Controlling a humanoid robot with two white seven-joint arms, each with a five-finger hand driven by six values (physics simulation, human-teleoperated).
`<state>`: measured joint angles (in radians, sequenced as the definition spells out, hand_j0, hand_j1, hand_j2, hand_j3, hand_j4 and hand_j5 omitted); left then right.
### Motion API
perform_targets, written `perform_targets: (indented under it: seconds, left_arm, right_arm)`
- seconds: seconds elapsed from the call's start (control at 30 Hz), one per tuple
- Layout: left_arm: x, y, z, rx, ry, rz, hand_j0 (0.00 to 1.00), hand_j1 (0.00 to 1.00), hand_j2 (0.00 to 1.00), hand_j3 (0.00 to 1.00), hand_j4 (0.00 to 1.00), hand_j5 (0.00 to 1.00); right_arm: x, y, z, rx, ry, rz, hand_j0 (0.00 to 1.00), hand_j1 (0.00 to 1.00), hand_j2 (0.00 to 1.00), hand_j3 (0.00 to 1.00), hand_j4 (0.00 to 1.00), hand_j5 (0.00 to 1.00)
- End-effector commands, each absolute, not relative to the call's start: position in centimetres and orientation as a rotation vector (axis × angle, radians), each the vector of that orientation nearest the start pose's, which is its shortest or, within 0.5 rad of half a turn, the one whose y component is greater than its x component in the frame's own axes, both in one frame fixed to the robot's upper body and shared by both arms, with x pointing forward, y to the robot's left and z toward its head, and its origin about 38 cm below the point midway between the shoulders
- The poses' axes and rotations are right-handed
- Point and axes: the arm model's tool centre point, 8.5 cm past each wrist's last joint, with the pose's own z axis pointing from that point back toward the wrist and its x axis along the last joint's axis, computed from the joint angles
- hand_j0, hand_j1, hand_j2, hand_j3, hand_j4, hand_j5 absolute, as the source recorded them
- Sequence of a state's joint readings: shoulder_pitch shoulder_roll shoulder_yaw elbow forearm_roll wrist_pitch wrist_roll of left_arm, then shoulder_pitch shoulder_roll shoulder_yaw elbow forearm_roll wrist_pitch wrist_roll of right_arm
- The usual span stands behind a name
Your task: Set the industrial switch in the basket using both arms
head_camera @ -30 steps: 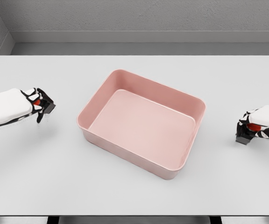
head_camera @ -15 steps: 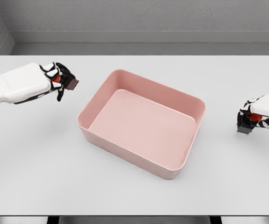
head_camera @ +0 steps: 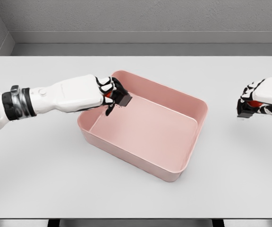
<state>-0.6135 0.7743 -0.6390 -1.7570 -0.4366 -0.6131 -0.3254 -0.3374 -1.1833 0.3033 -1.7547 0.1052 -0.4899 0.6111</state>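
A pink basket (head_camera: 174,165) sits mid-desk (head_camera: 41,179), the left hand blocking part of it. Since half a second ago, the left hand (head_camera: 108,94) has swung from 10 o'clock to over the basket's left rim, fingers clamped on a dark industrial switch (head_camera: 124,100). At 3 o'clock, the right hand (head_camera: 254,101) has risen slightly, fingers clamped on another switch (head_camera: 245,109).

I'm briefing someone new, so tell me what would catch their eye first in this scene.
The big pink basket sits mid-table, empty. The left hand reaches over its far-left rim, fingers closed on a dark switch with a red part. Far right, above the table, the right hand grips a second switch.
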Motion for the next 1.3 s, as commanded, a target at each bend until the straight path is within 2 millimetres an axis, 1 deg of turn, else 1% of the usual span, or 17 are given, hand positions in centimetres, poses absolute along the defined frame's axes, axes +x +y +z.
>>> perform_targets:
  seconds: [0.0, 0.13, 0.27, 0.37, 0.4, 0.47, 0.53, 0.63, 0.77, 0.87, 0.97, 1.03, 1.1, 1.17, 1.2, 1.23, 1.27]
  left_arm:
    - [37.6, 18.6, 23.9, -0.308, 2.198, 2.529, 0.28, 0.28, 0.28, 0.28, 0.28, 0.28]
    - [37.3, 16.3, 23.3, -0.264, 2.139, 2.515, 0.28, 0.28, 0.28, 0.28, 0.28, 0.28]
    - [37.2, 15.1, 23.3, -0.251, 2.12, 2.496, 0.29, 0.29, 0.29, 0.29, 0.29, 0.29]
    - [37.2, 14.5, 23.1, -0.237, 2.078, 2.525, 0.41, 0.41, 0.41, 0.41, 0.41, 0.41]
    - [37.3, 14.5, 23.1, -0.24, 2.076, 2.526, 0.52, 0.52, 0.52, 0.52, 0.52, 0.52]
    - [37.3, 14.6, 23.2, -0.257, 2.064, 2.529, 0.64, 0.64, 0.64, 0.64, 0.64, 0.64]
    - [37.4, 14.6, 23.3, -0.273, 2.053, 2.528, 0.65, 0.65, 0.65, 0.65, 0.65, 0.65]
    - [37.5, 14.3, 23.4, -0.275, 2.053, 2.52, 0.77, 0.77, 0.77, 0.77, 0.77, 0.77]
    - [37.4, 14.0, 23.5, -0.267, 2.06, 2.509, 0.85, 0.85, 0.85, 0.85, 0.85, 0.85]
    - [37.6, 14.2, 23.5, -0.278, 2.064, 2.511, 1.0, 1.0, 1.0, 1.0, 1.0, 1.0]
    - [37.9, 15.1, 23.9, -0.298, 2.078, 2.517, 1.0, 1.0, 1.0, 1.0, 1.0, 1.0]
    - [38.3, 17.3, 24.6, -0.345, 2.091, 2.545, 1.0, 1.0, 1.0, 1.0, 1.0, 1.0]
    - [38.4, 18.4, 24.8, -0.356, 2.089, 2.57, 1.0, 1.0, 1.0, 1.0, 1.0, 1.0]
    - [38.4, 19.4, 25.0, -0.364, 2.087, 2.591, 1.0, 1.0, 1.0, 1.0, 1.0, 1.0]
    - [38.4, 20.2, 25.3, -0.37, 2.096, 2.599, 1.0, 1.0, 1.0, 1.0, 1.0, 1.0]
    - [38.5, 21.0, 25.7, -0.386, 2.106, 2.608, 1.0, 1.0, 1.0, 1.0, 1.0, 1.0]
    - [38.4, 22.3, 26.0, -0.385, 2.119, 2.634, 1.0, 1.0, 1.0, 1.0, 1.0, 1.0]
  right_arm:
    - [35.8, -37.0, 28.6, -0.399, -1.341, 2.027, 0.47, 0.47, 0.47, 0.47, 0.47, 0.47]
    - [36.0, -36.5, 29.1, -0.401, -1.381, 2.045, 0.47, 0.47, 0.47, 0.47, 0.47, 0.47]
    - [36.1, -35.8, 29.8, -0.406, -1.431, 2.072, 0.47, 0.47, 0.47, 0.47, 0.47, 0.47]
    - [35.9, -35.6, 29.9, -0.393, -1.444, 2.102, 0.47, 0.47, 0.47, 0.47, 0.47, 0.47]
    - [35.9, -35.5, 29.8, -0.392, -1.447, 2.103, 0.48, 0.48, 0.48, 0.48, 0.48, 0.48]
    - [36.1, -34.9, 30.0, -0.385, -1.485, 2.106, 0.48, 0.48, 0.48, 0.48, 0.48, 0.48]
    - [36.2, -34.5, 29.9, -0.379, -1.502, 2.101, 0.48, 0.48, 0.48, 0.48, 0.48, 0.48]
    - [36.6, -33.1, 29.5, -0.341, -1.53, 2.115, 0.48, 0.48, 0.48, 0.48, 0.48, 0.48]
    - [37.0, -31.5, 29.3, -0.308, -1.561, 2.136, 0.48, 0.48, 0.48, 0.48, 0.48, 0.48]
    - [37.2, -30.6, 29.0, -0.283, -1.572, 2.149, 0.48, 0.48, 0.48, 0.48, 0.48, 0.48]
    - [37.5, -29.5, 29.2, -0.265, -1.596, 2.166, 0.48, 0.48, 0.48, 0.48, 0.48, 0.48]
    - [37.6, -28.0, 28.5, -0.215, -1.603, 2.192, 0.48, 0.48, 0.48, 0.48, 0.48, 0.48]
    - [37.7, -26.4, 27.9, -0.165, -1.616, 2.218, 0.48, 0.48, 0.48, 0.48, 0.48, 0.48]
    - [37.7, -26.0, 27.6, -0.146, -1.616, 2.224, 0.48, 0.48, 0.48, 0.48, 0.48, 0.48]
    - [37.7, -26.0, 27.6, -0.146, -1.616, 2.224, 0.58, 0.58, 0.58, 0.58, 0.58, 0.58]
    - [37.7, -26.0, 27.6, -0.146, -1.616, 2.223, 0.91, 0.91, 0.91, 0.91, 0.91, 0.91]
    - [37.7, -26.2, 27.6, -0.151, -1.612, 2.222, 0.99, 0.99, 0.99, 0.99, 0.99, 0.99]
